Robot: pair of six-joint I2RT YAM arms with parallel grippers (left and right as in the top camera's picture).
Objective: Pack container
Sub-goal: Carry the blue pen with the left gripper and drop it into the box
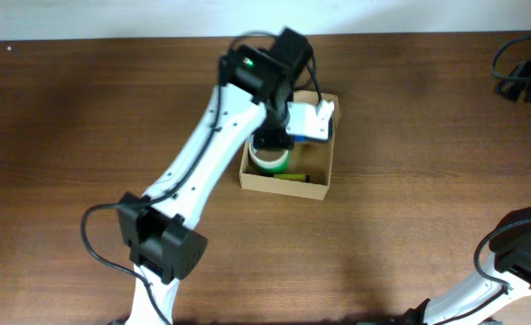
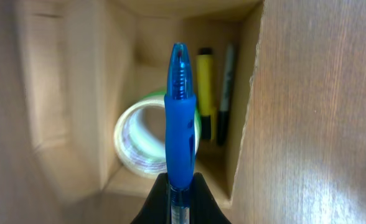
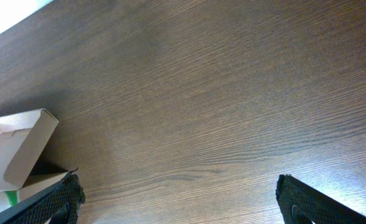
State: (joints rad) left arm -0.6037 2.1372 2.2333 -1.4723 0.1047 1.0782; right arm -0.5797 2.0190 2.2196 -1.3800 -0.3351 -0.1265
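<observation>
Closest in, my left wrist camera shows my left end effector [image 2: 180, 194] clamped on a blue pen [image 2: 180, 118] pointing into the container [image 2: 242, 118]. Deeper inside lie a green tape roll [image 2: 149, 140], a yellow highlighter [image 2: 205, 81] and a dark marker [image 2: 225, 87] along the right wall, which my arm partly hides from overhead. The container is a plain tan cardboard box, open, at the far middle of the table [image 1: 410, 226], its left wall blurred up close. My right end effector [image 3: 180, 202] sits fingers apart, only their tips in frame.
</observation>
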